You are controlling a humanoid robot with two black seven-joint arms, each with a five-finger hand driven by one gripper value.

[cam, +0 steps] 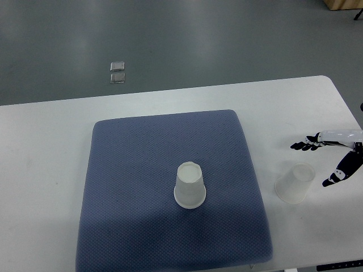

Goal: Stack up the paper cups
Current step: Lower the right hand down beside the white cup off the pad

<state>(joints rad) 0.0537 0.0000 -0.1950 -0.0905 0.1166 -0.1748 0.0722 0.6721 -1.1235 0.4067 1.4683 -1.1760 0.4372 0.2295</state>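
One white paper cup (189, 185) stands upside down on the blue mat (142, 170), near its middle right. A second white paper cup (295, 182) stands upside down on the white table, right of the mat. My right hand (323, 158) comes in from the right edge. It is open, with the fingers spread above and right of the second cup and the thumb to the cup's right. It does not touch the cup. My left hand does not show.
The white table (45, 147) runs under the mat; its far edge is at the top and its right edge is close behind my right hand. A small metal plate (118, 72) lies on the grey floor beyond the table.
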